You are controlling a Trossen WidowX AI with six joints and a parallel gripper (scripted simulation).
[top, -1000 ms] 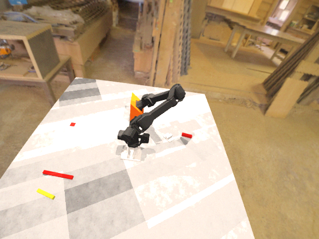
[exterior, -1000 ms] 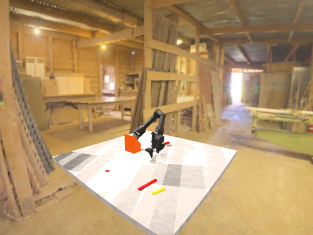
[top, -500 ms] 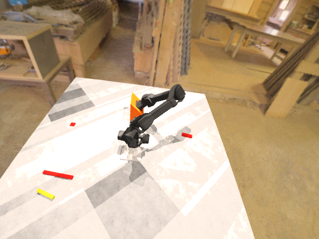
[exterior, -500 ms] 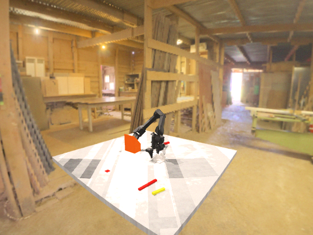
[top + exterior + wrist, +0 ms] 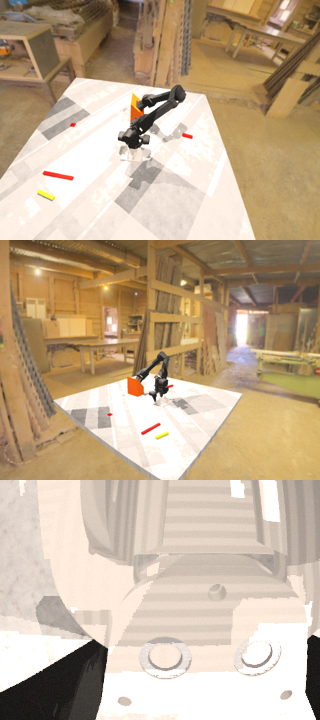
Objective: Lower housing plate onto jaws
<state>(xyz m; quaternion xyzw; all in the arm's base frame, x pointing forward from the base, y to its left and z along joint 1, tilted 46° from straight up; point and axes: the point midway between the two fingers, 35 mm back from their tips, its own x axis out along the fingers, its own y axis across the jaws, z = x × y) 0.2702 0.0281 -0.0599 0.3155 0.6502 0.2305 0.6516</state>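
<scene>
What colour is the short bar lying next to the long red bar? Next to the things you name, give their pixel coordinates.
Yellow [image 5: 46, 195] [image 5: 162, 435]; the top view shows it best.

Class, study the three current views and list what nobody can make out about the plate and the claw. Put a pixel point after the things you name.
- Level seating of the pale plate [image 5: 131, 158] [image 5: 200, 685]: top view, too small and washed out.
- Jaw stubs: wrist view, not distinguishable among same-coloured parts.
- Fingertips of the claw [image 5: 158, 398]: wrist view, cut off by the bottom and side edges.
</scene>
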